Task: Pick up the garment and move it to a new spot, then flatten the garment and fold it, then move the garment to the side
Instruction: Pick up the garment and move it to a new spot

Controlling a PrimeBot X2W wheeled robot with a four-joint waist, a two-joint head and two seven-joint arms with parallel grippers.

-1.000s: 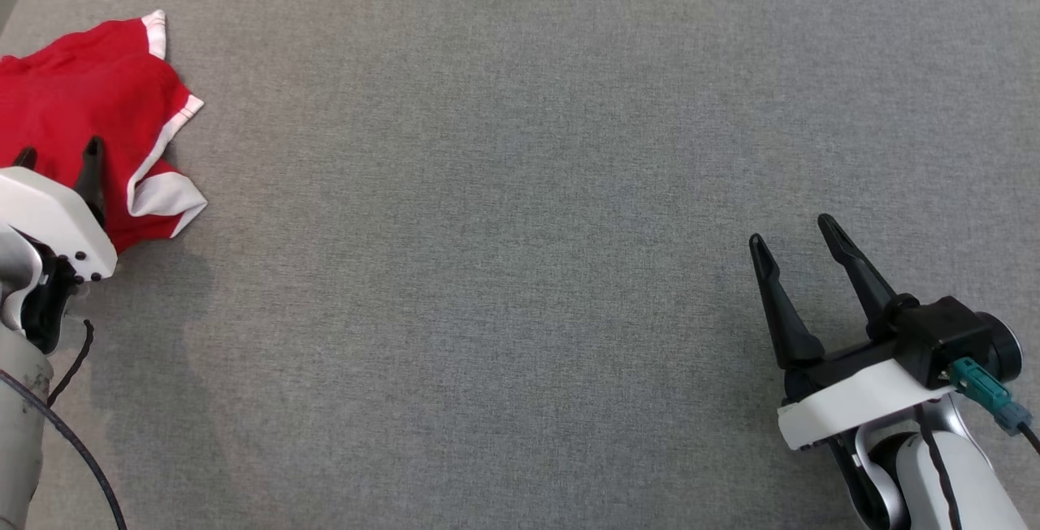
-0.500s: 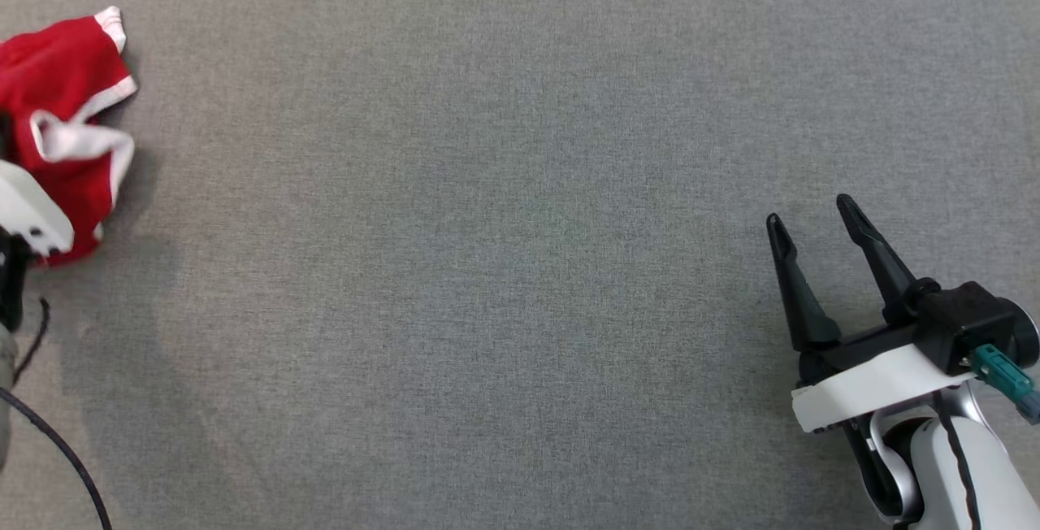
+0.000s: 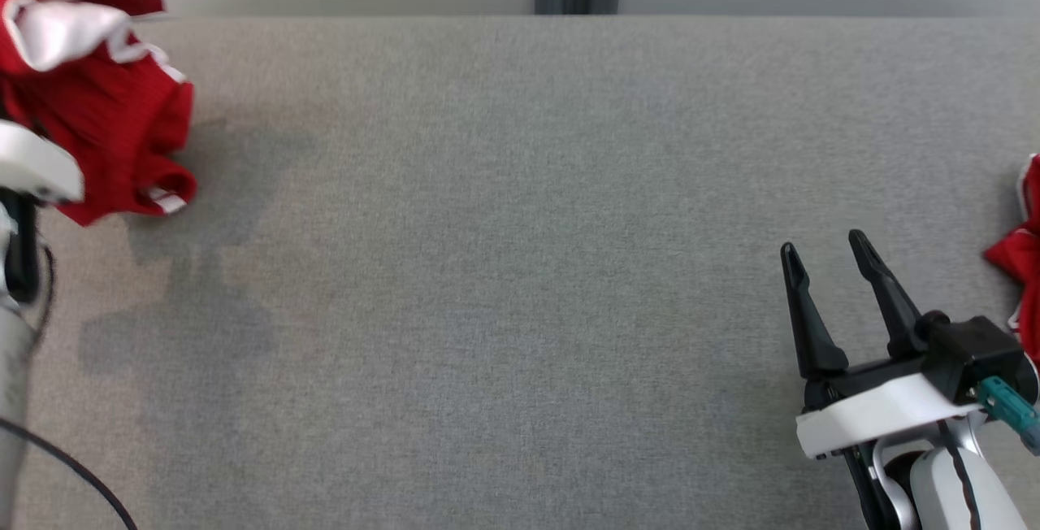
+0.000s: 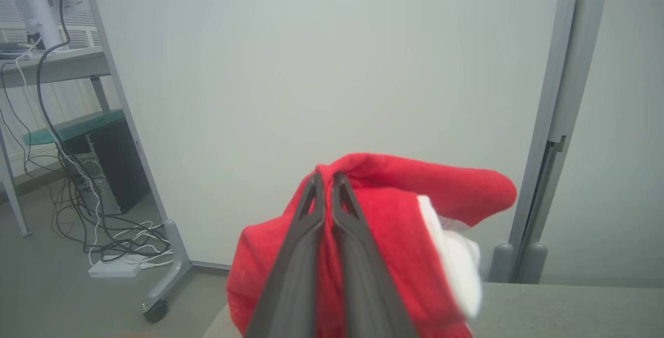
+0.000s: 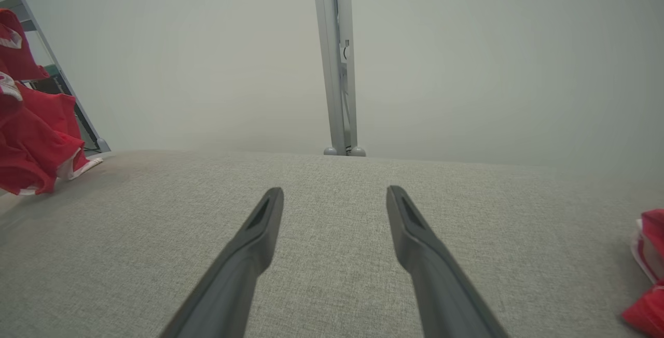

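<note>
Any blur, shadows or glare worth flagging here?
Head view: the red garment and the left arm are smeared by motion; it casts a soft shadow on the grey table. Left wrist view: the garment's white trim is blurred. Right wrist view: even light, no glare; the right pincer goes soft near the bottom edge.

No legible text, labels, brands or numbers. The red garment (image 3: 106, 132) shows plain fabric with white trim, no print on the visible folds (the white box (image 4: 114, 269) on the floor among the cables is too small and soft to tell whether it carries any marking).
</note>
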